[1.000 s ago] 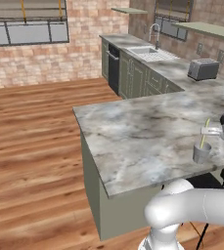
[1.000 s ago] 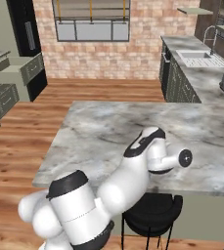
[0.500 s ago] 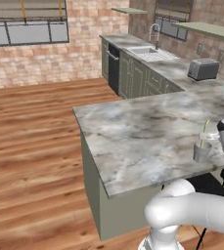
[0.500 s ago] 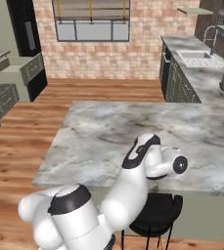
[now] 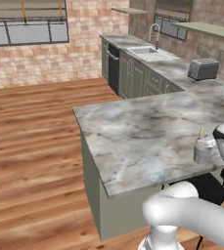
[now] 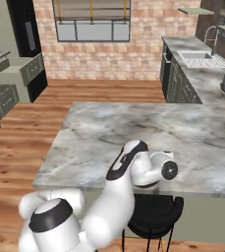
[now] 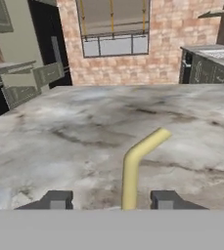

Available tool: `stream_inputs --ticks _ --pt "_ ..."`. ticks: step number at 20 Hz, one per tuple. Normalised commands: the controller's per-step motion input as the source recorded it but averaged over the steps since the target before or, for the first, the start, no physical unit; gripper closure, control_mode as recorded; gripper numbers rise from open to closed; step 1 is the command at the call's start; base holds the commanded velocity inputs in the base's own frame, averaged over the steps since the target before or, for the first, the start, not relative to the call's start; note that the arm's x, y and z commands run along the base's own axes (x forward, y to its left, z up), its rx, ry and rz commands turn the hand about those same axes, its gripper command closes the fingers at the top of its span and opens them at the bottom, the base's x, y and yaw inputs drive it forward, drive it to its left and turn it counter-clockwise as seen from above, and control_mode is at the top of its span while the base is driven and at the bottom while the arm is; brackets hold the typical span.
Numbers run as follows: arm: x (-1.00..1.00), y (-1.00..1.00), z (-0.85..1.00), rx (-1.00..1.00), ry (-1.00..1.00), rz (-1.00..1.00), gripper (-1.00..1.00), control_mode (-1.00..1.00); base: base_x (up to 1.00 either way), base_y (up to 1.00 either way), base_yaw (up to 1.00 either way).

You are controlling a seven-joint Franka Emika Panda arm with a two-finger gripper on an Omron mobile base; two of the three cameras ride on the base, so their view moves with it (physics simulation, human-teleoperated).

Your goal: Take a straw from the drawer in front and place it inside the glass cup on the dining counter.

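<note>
The glass cup (image 5: 202, 150) stands near the front right edge of the dining counter (image 5: 138, 132). The pale yellow straw (image 5: 200, 133) rises out of it. My gripper (image 5: 221, 141) hangs just right of the cup. In the hand view the straw (image 7: 132, 171), bent at its top, stands between the two fingertips of my gripper (image 7: 111, 201). The fingers are wide apart and open, clear of the straw on both sides. The cup itself is hidden below that view. The sage-green drawer (image 6: 20, 74) juts open far to the left; it also shows as the drawer (image 7: 33, 82).
Black stools (image 5: 209, 188) stand under the counter's near edge, one stool (image 6: 153, 209) right below my arm. Beyond the counter run a worktop with a sink (image 5: 150, 51) and a toaster (image 5: 203, 69). Wood floor lies to the left.
My hand has sunk slightly and drawn a little back toward the base. The straw has sunk lower in the cup.
</note>
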Motion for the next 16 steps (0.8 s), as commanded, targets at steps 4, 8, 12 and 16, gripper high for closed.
stream_inputs --ticks 4,8,12,16 --pt "-0.33 0.03 0.28 -0.02 -0.01 0.00 -1.00 -1.00 0.00 0.00 0.00" --pt "-0.36 -0.02 0.85 0.00 0.07 -0.06 -1.00 -1.00 0.00 0.00 0.00" --pt "-0.20 -0.01 0.93 0.00 0.44 -0.21 -1.00 -1.00 0.00 0.00 0.00" --pt "-0.35 0.00 0.77 0.00 0.45 -0.24 -1.00 -1.00 0.00 0.00 0.00"
